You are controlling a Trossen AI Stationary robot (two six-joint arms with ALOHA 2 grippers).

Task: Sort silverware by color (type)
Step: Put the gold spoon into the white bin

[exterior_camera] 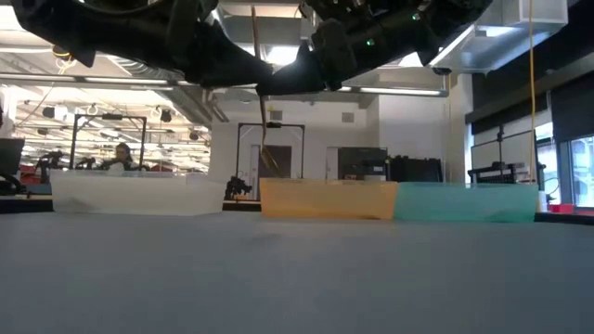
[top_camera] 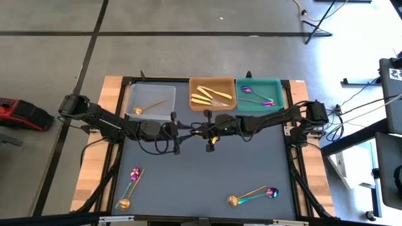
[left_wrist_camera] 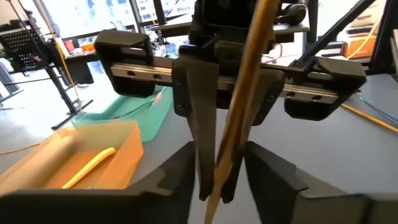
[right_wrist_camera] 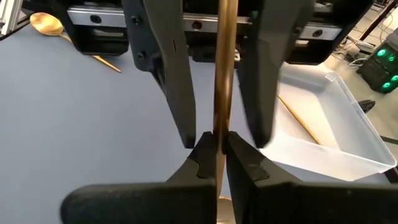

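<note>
Floor: your grey concrete floor, crossed by dark lines.
Light: ceiling strip lights glow behind you.
Right side: tall windows.
Back: a seated person among desks.

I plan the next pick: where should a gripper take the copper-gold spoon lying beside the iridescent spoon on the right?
Probably mid-handle of the copper-gold spoon, from straight above, fingers across it: it lies flat, and the iridescent spoon lies close alongside.

Dark table, trays and loose cutlery.
Three trays at twelve o'clock; spoons at seven and five.
</note>
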